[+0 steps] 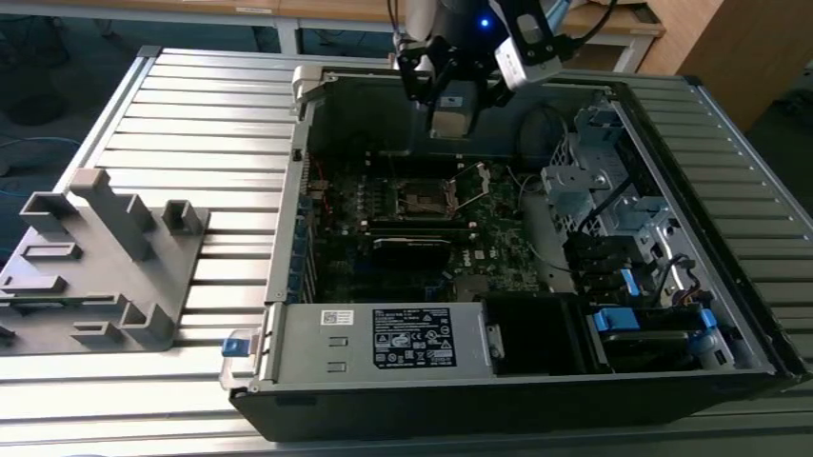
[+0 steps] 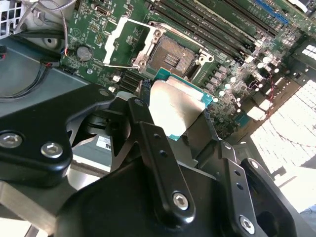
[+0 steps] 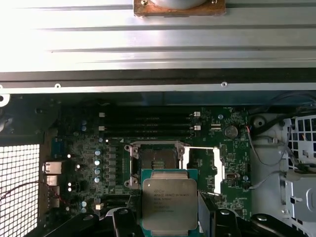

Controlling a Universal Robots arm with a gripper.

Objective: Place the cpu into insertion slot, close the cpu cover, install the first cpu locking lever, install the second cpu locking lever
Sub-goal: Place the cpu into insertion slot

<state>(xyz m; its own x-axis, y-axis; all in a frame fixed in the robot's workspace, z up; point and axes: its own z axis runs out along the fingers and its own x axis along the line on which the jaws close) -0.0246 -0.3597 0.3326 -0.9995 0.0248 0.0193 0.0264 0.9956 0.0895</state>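
Observation:
My gripper [image 2: 174, 129] is shut on the cpu [image 2: 178, 103], a flat square chip with a grey metal face and green rim, its black fingers [image 2: 144, 123] pressing on two opposite edges. In the first wrist view the cpu [image 3: 169, 201] hangs just beside the insertion slot [image 3: 157, 159], a black square socket with a silver rim on the dark motherboard. The cpu cover [image 3: 206, 167], a thin silver frame, is flipped open beside the socket. In the exterior view my gripper [image 1: 452, 119] hovers above the insertion slot [image 1: 424, 198] inside the open computer case.
Long black memory slots [image 3: 148, 123] run beside the socket. A labelled grey power-supply box [image 1: 381, 338] fills the case's near end, and a metal drive cage [image 1: 610, 181] stands at the exterior view's right. A grey fixture [image 1: 102, 257] sits on the ribbed table at its left.

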